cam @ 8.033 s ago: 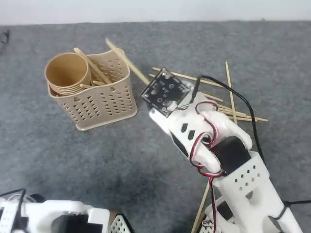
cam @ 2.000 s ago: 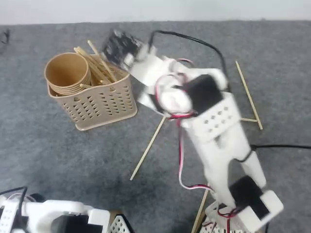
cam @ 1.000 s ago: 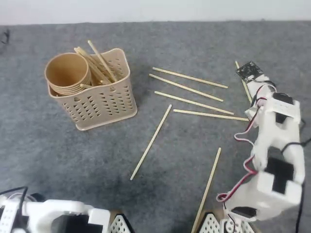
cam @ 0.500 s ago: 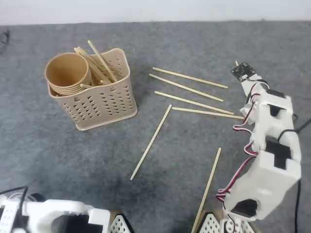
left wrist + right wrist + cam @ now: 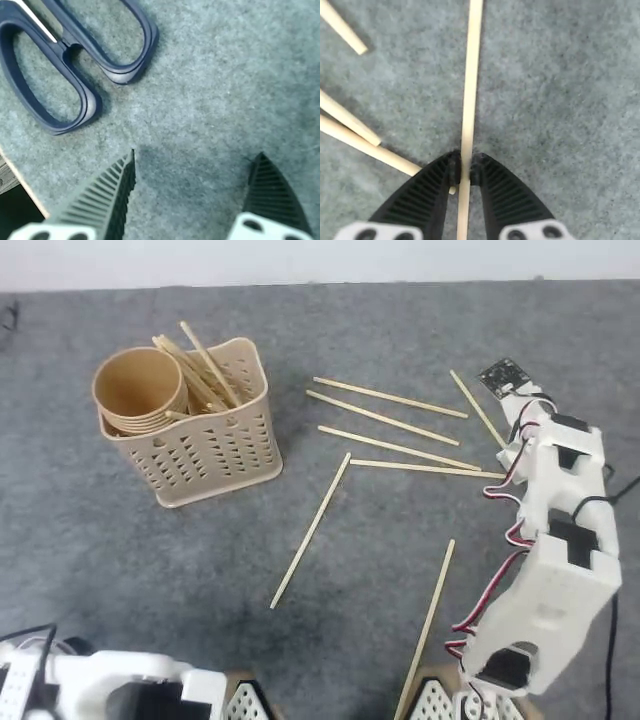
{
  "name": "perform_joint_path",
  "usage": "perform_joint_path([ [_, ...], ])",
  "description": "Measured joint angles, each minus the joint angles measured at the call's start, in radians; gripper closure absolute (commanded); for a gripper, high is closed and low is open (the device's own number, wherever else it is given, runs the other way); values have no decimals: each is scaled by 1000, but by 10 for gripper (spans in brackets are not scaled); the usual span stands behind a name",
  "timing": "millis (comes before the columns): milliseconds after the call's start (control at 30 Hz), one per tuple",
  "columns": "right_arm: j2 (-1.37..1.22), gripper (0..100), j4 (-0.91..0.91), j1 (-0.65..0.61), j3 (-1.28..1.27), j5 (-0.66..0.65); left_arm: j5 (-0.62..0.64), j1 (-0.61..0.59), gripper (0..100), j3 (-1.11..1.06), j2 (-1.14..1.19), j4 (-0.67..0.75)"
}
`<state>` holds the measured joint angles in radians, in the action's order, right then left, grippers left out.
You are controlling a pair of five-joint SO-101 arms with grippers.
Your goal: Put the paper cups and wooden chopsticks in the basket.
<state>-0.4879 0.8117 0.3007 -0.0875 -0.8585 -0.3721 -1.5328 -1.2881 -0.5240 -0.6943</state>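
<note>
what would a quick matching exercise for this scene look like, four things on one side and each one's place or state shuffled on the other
Things
1. paper cups
2. right gripper
3. left gripper
4. scissors

Places or states
A. open over the bare grey mat
B. stacked inside the basket
C. lying flat on the mat, dark blue handles
D. closed on a wooden chopstick

Pairs: 1-B, 2-D, 3-A, 4-C
</note>
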Motion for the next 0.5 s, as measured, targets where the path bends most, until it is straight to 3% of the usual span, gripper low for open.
perform_joint_path([
  [167, 112, 991, 164, 29, 49, 2, 0, 0, 655, 0, 0, 0],
  [367, 453, 991, 318, 25, 63, 0, 0, 0, 655, 0, 0, 0],
  [500, 687, 991, 368, -69, 63, 49, 0, 0, 655, 0, 0, 0],
])
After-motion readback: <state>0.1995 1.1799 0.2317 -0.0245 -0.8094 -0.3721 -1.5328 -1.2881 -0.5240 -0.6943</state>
